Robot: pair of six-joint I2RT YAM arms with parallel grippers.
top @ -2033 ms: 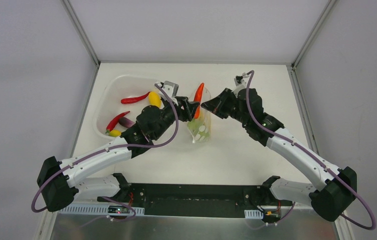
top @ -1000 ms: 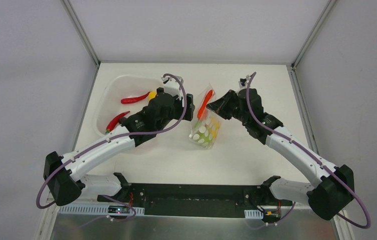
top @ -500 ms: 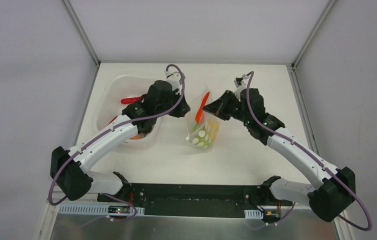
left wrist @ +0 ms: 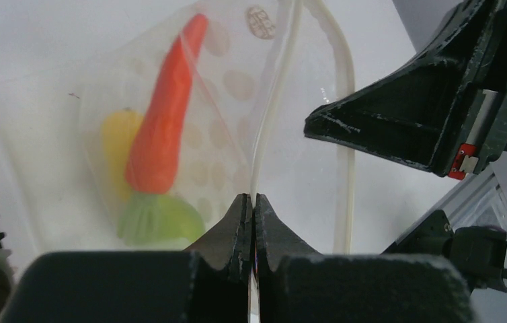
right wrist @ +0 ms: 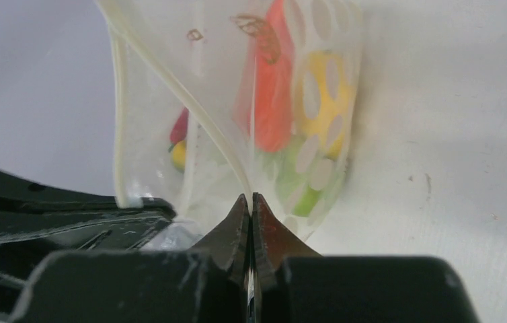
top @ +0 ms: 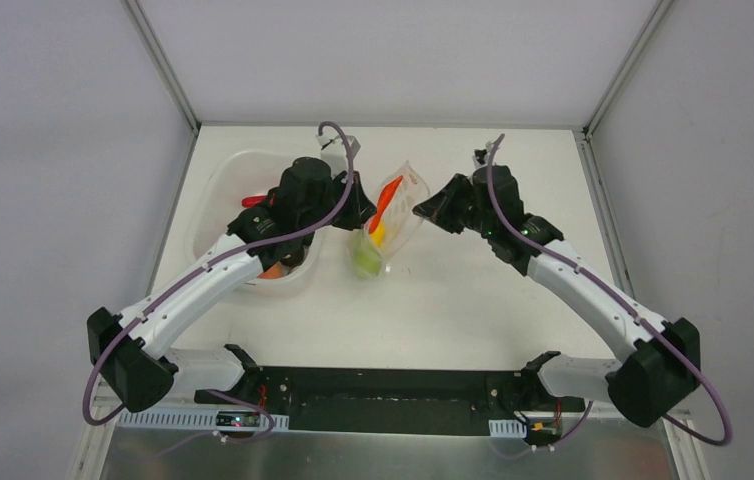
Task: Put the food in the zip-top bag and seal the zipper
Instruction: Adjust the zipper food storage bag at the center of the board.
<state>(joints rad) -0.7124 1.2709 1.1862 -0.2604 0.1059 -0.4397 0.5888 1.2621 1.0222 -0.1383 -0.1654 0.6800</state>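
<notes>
A: What does the overhead view give that the wrist views do not?

B: The layout. The bag (top: 385, 222) is held up between the two arms, with the left tool (top: 360, 212) at its left edge and the right tool (top: 419, 210) at its right edge. Whether its bottom touches the table (top: 473, 290) I cannot tell. A tub (top: 211, 185) sits on the table just left of the bag, partly under the left arm, and a red pepper (top: 253, 201) shows in it.

A: And the grip?

B: Only the wrist views settle that. From the left wrist, the fingers are clenched on the pale zip strip (left wrist: 264, 134) at the bag's rim. From the right wrist, that tool is likewise pressed tight on the rim at its own side.

A: Is the mouth sealed?

B: No. In both wrist views two pale strips run apart from each other, so the mouth gapes.

A: What is inside?

B: A long tapered orange piece (left wrist: 167, 114), a yellow piece (left wrist: 118, 138) beside it and a green piece (left wrist: 153, 219) below them, all low in the bag. The right wrist shows the same three behind white dots. It also shows a small red and yellow shape through the clear plastic; I cannot tell where that lies.
</notes>
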